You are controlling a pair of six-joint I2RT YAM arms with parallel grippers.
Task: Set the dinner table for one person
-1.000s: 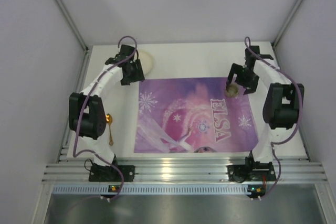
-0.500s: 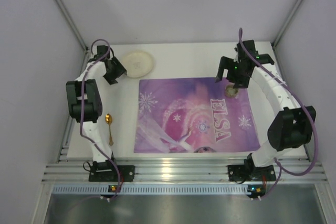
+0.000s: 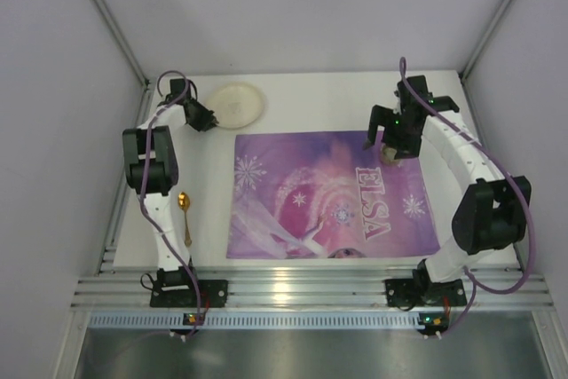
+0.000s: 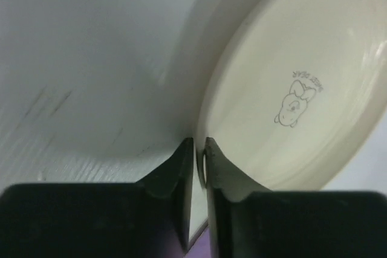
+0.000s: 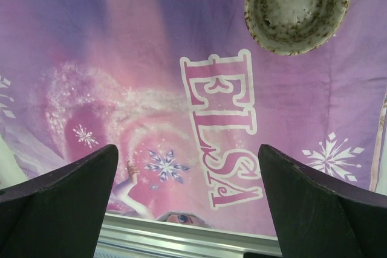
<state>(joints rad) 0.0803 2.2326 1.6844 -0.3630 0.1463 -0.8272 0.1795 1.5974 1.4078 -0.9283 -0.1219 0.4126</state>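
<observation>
**Two grippers, one plate edge, one bowl on the mat**

Two arms reach out over the dinner table (image 3: pixel 337 95), whose white top runs under everything and ends in the ribbed rail on the arms' side.

The left gripper (image 3: pixel 202 118) sits at the outer edge of the cream plate (image 3: pixel 238 106). In its wrist view the left gripper (image 4: pixel 195 143) has its jaws drawn in to a narrow slit, and the rim of the plate (image 4: pixel 290 89) runs into that slit – the jaws are closed on it. The rest of the plate spreads ahead of the jaws and off to one side. A small bear drawing (image 4: pixel 293 104) is printed on its surface. On the other side of the jaws lies bare white table (image 4: pixel 91 58). A gold spoon (image 3: pixel 185 210) lies on the table well behind these jaws, beside the left arm and just off the placemat (image 3: pixel 302 193).

The right gripper (image 3: pixel 395 135) hangs above the far right part of the mat. From its wrist the right gripper (image 5: pixel 187 149) shows jaws spread wide and holding nothing. The purple "ELSA" placemat (image 5: pixel 151 58) fills the space between and ahead of them. A small speckled bowl (image 5: pixel 296 7) stands on the mat ahead of the jaws – apart from both fingers. The aluminium rail (image 5: pixel 181 237) shows behind them.
</observation>
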